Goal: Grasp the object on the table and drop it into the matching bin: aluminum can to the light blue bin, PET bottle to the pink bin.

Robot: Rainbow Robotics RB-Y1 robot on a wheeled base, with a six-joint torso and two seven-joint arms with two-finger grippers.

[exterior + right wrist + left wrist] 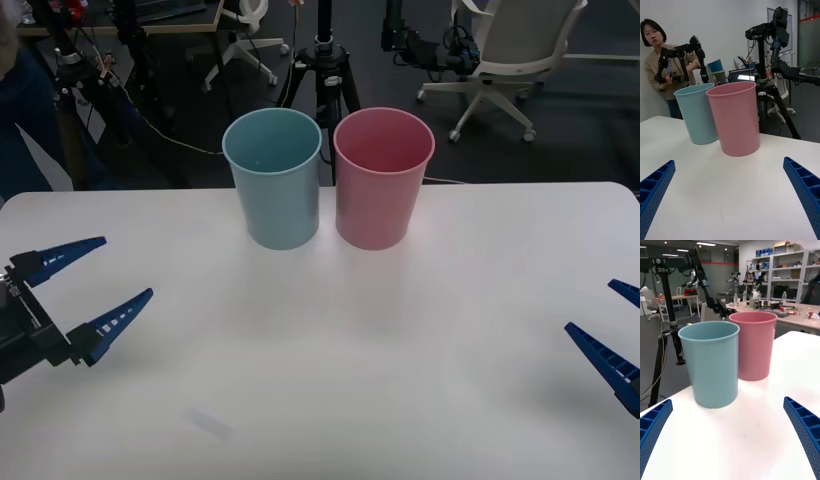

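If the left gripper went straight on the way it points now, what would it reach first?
Probably the light blue bin. The left gripper is open over the table with bare tabletop ahead, and that bin stands nearest in its wrist view, the pink bin beside and farther back. Depth is uncertain.

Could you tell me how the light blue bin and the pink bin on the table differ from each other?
The light blue bin is pale teal-blue; the pink bin is soft pink. The light blue bin stands toward the robot's left, the pink bin toward its right. Both are tall, tapered, round, unmarked, upright and open-topped, standing side by side near the far edge of the white table.
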